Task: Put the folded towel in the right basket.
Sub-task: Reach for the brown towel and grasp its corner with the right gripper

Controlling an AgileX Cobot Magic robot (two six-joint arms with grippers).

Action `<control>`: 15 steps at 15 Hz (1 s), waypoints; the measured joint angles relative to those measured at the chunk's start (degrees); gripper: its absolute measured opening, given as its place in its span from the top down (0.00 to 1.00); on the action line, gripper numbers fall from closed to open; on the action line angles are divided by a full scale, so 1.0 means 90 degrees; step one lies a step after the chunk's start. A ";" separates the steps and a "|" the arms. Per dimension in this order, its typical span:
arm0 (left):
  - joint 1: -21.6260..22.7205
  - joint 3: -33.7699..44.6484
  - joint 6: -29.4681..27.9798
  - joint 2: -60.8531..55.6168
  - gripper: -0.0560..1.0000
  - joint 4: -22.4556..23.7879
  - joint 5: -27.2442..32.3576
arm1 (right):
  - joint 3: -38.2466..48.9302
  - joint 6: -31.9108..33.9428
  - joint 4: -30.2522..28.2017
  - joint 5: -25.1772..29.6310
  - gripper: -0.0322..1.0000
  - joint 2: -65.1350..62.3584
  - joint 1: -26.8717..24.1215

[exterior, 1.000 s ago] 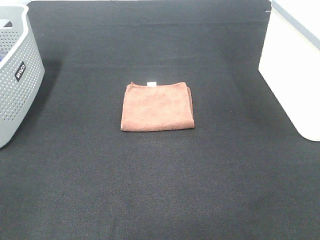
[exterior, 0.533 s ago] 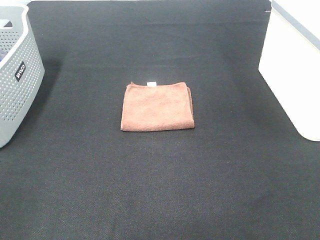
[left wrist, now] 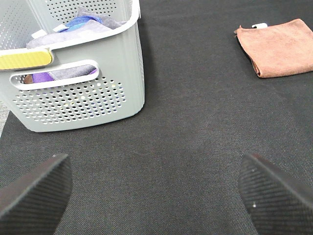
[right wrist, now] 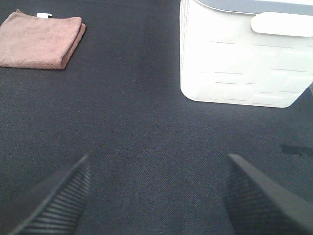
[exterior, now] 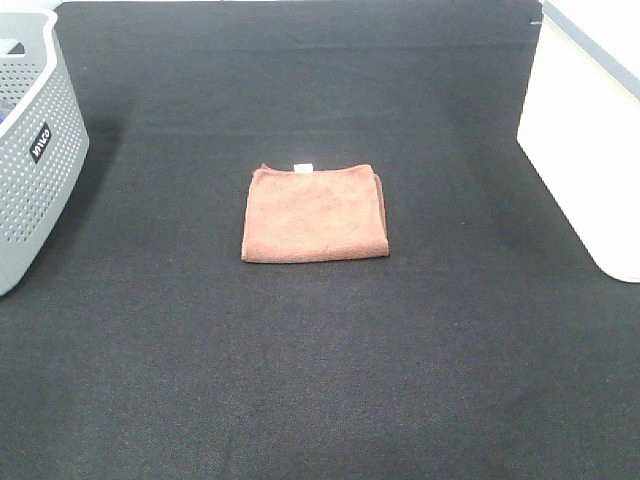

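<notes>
Brown towel [exterior: 315, 214], white basket [exterior: 590, 140]

no visible change, nothing has moved

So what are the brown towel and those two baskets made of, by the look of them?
The towel looks like soft microfibre or terry cloth: matte, fuzzy nap, small white tag. The grey basket seems moulded plastic, faintly glossy, its walls pierced by rows of small holes. The white basket is probably plastic too: smooth walls with a brick-like relief.

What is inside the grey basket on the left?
The grey basket holds cloths in grey, blue and purple. Its wall hides whatever lies deeper.
</notes>
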 joint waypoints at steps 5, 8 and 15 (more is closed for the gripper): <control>0.0000 0.0000 0.0000 0.0000 0.12 0.0000 0.0000 | 0.0000 0.0000 0.0000 0.0000 0.28 0.0000 0.0000; 0.0000 0.0000 0.0000 0.0000 0.12 0.0000 0.0000 | 0.0000 0.0000 0.0000 0.0000 0.28 0.0000 0.0000; 0.0000 0.0000 0.0000 0.0000 0.12 0.0000 0.0000 | -0.0255 0.0000 0.0006 -0.0815 0.29 0.0783 0.0000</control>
